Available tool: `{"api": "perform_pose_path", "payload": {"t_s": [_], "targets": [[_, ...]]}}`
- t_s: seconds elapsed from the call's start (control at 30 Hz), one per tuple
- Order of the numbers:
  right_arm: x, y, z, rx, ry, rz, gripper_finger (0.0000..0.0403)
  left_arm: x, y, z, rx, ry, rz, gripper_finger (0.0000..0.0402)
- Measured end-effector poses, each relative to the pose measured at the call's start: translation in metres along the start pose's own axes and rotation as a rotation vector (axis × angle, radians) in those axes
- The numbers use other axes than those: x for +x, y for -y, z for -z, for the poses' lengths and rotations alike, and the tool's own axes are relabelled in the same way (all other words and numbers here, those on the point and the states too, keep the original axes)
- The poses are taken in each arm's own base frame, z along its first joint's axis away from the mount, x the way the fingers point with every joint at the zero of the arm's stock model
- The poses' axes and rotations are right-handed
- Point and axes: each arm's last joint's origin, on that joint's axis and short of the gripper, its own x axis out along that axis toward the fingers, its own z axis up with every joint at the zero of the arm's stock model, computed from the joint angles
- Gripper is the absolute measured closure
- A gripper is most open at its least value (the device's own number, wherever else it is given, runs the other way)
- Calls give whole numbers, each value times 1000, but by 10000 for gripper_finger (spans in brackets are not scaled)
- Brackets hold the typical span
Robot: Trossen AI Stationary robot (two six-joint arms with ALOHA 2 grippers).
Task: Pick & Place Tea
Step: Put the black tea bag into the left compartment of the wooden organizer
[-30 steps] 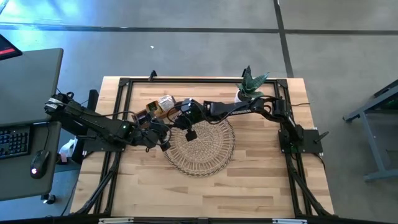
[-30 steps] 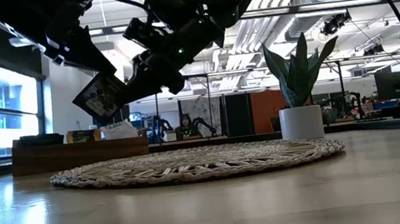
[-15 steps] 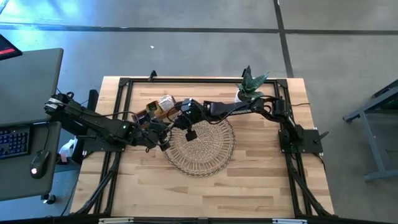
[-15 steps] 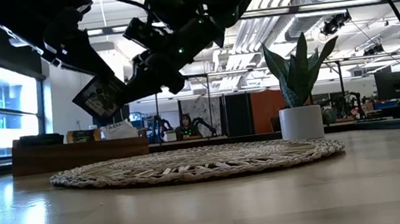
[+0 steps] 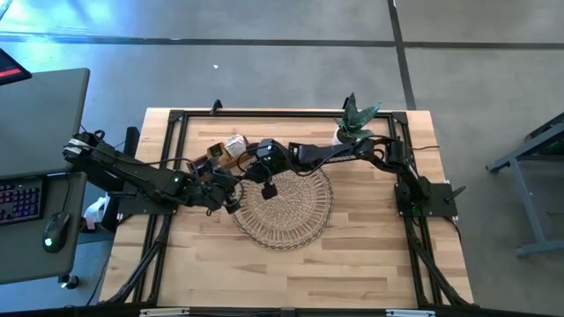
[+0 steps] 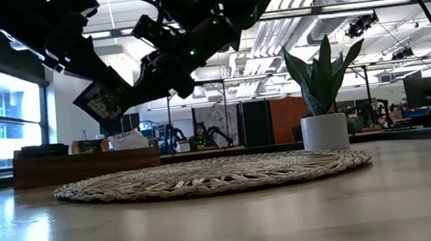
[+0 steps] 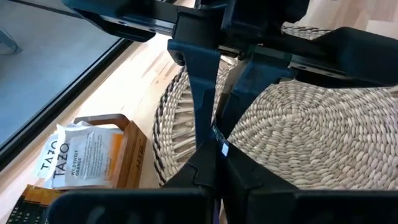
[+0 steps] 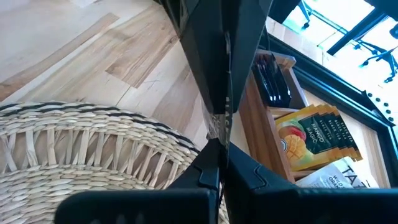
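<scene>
A dark tea sachet (image 6: 104,97) with coloured marks hangs over the left rim of the round wicker tray (image 6: 206,175), tilted onto one corner. My left gripper (image 7: 216,154) comes at it from the table's left and my right gripper (image 8: 216,148) from the right. Both are shut on it, tips almost meeting. Each wrist view shows the sachet only as a thin edge. More tea, white-and-orange (image 7: 87,155) and orange sachets (image 8: 314,134), stands upright in the wooden box (image 7: 129,149). My left gripper pinches the sachet's edge (image 7: 219,142) between its two fingers, slanting down from the table's left. The sachet hangs clear of the tray, tilted on a corner. My right gripper pinches the sachet's opposite edge (image 8: 217,124) between its two fingers, slanting down from the table's right. The sachet stands edge-on to the fingers and touches nothing below.
The wicker tray (image 5: 286,207) lies mid-table. The wooden box (image 5: 220,154) sits at the far left behind it, and a potted plant (image 5: 355,119) at the far right. A black frame (image 5: 167,176) runs along the table's sides. Bare wood lies toward the near edge.
The sachet has stayed about where it was over the tray's left rim, and so have the fingertips of both grippers. It stays tilted on a corner.
</scene>
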Motion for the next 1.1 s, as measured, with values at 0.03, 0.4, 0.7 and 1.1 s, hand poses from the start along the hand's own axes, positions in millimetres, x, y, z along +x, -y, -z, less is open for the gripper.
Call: {"api": "perform_pose_path", "payload": {"t_s": [0.03,0.4,0.7,1.1], "targets": [[0,0,0,0,0,-2,400,0,0,0,-1,3,-4,393],[-1,3,6,8,-103,90,349,-4,-10,4,-34,0,-113,400],[-6,3,28,64,-338,109,307,-28,-50,25,-217,-31,-383,401],[-5,-3,24,81,-239,-43,317,-40,-71,41,-239,-65,-555,402]]}}
